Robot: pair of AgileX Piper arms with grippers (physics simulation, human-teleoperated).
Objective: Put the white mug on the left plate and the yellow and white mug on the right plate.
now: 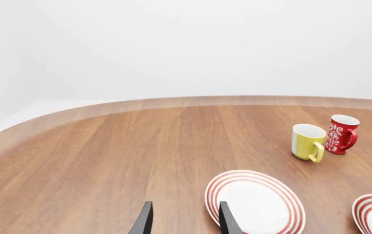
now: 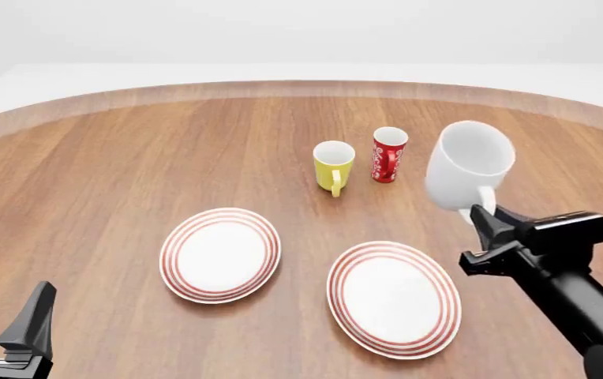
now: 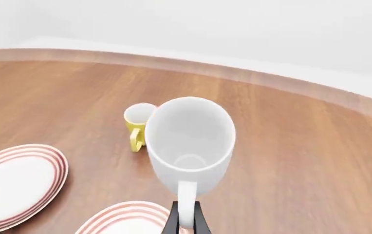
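Pinched together on the loop handle of the large plain white ceramic mug, the right gripper holds that mug clear of the brown wooden table, tilted with its open mouth tipped toward the camera. In the front view the mug hangs above the tabletop to the right of the slim red-and-white patterned mug and beyond the far right edge of the larger red-ringed white plate. In the right wrist view the white mug's handle runs down between the thin dark fingers, which press against it on both sides.

Low at the near left corner, the left gripper has its fingers spread apart with nothing between them.

Upright on the table, the small yellow mug with a white inside stands just beside the patterned mug, on its left. The smaller red-ringed white plate lies bare, left of the larger one and apart from it.
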